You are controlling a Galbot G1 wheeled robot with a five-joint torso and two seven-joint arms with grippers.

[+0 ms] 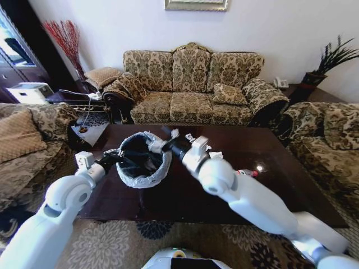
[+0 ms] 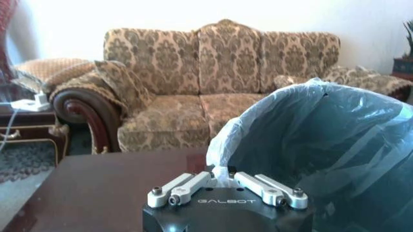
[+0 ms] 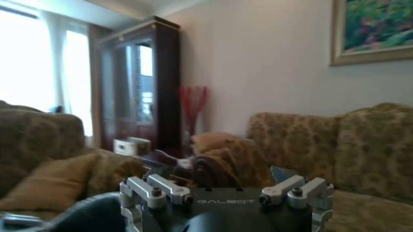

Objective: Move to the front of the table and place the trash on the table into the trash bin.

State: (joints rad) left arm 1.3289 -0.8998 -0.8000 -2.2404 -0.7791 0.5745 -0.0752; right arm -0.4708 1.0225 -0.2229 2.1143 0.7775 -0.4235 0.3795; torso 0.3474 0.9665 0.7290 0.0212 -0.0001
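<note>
A Galbot holds the bin [image 1: 143,159] upright near the table's [image 1: 280,168] left edge, the left gripper [image 2: 223,181] clenched on the bag's rim, while the right gripper [image 1: 159,145] hangs spread and empty over the bin's mouth; scraps [image 1: 215,154] and a bottle [image 1: 247,173] wait toward the right edge, so the bin is best kept steady

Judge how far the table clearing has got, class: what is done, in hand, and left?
Done: the robot is at the table. In hand: the left gripper pinches the trash bin liner; the right gripper hovers at its mouth, fingers open. Left: a bottle and paper scrap.
</note>
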